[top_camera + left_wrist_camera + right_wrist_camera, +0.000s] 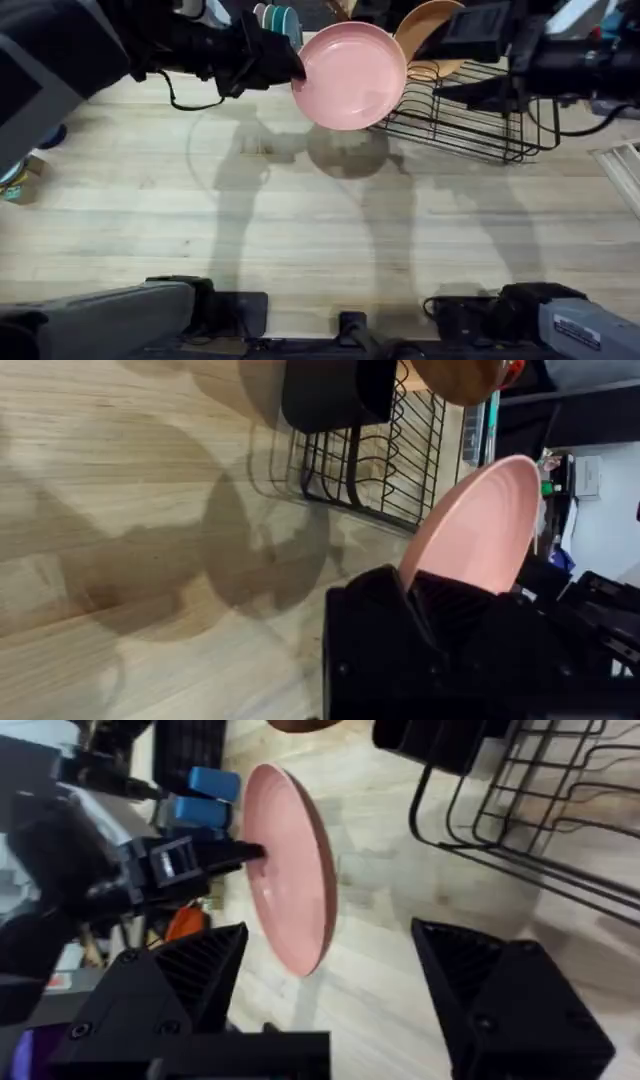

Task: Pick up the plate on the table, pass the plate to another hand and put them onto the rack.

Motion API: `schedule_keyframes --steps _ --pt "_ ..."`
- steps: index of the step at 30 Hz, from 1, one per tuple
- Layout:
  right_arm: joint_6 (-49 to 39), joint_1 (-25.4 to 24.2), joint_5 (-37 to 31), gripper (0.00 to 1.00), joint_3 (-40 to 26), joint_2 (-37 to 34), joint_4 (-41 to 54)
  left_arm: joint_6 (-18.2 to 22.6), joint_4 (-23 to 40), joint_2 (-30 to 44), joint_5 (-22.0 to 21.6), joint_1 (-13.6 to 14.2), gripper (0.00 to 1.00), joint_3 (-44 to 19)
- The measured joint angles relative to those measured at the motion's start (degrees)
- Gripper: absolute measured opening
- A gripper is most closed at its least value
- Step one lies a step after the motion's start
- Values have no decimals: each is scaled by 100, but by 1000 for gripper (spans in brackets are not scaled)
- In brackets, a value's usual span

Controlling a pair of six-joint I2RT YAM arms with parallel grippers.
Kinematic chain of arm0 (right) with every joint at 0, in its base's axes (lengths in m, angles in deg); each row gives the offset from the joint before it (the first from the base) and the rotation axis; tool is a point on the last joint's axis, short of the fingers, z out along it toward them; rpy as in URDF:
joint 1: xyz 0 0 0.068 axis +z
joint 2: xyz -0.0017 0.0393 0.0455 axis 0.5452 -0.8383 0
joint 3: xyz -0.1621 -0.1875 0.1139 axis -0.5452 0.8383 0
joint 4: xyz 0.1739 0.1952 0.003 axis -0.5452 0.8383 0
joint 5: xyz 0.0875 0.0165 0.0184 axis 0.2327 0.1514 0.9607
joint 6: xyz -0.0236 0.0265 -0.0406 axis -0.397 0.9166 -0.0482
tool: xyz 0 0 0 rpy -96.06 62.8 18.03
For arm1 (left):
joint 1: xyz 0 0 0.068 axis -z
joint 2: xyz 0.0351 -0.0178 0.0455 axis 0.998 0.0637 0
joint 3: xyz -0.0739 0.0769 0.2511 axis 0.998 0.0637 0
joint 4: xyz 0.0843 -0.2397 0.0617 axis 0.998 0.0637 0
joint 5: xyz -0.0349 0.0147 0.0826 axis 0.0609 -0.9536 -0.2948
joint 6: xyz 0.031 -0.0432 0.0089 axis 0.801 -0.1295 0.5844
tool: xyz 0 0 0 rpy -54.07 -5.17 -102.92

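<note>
- Left end effector point(292, 68), seen from overhead, was clenched on the edge of the pink plate point(350, 75), holding it up above the tabletop point(300, 220) beside the black wire rack point(470, 125); an orange-tan plate point(430, 35) stood in it.
- Left wrist view showed the rim pinched between its fingers point(400, 585); so thin a hold on a glossy rim could have slipped.
- Right end effector point(330, 980) stood released, fingers wide, facing the plate's edge without touching; closing off-centre might have knocked it loose.
</note>
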Motion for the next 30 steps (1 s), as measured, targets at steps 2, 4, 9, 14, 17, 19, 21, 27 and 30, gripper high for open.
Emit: schedule_keyframes --steps 2,4,9,14,17,19,21,27,30 --pt "26 173 -277 992 0 -22 -95 -1 0 -1 0 0 42 0" --pt "52 430 -639 993 0 -25 -272 0 0 0 -2 0 42 0" --pt "64 2056 -3240 993 0 -25 -377 0 2 0 0 0 42 0" --pt "63 2290 -3845 992 0 -25 -377 -2 2 0 0 0 42 0" --pt "63 2321 -4009 987 0 -25 -375 0 2 0 0 0 42 0" --pt "63 2321 -4123 963 0 -25 -377 0 2 0 0 0 42 0" --pt "66 2322 -4143 893 0 -25 -377 0 2 0 0 0 42 0" --pt "73 2321 -4147 727 0 -25 -376 0 7 -1 0 0 42 0" --pt "109 2321 -4145 679 0 -27 -374 0 7 0 0 0 42 0"
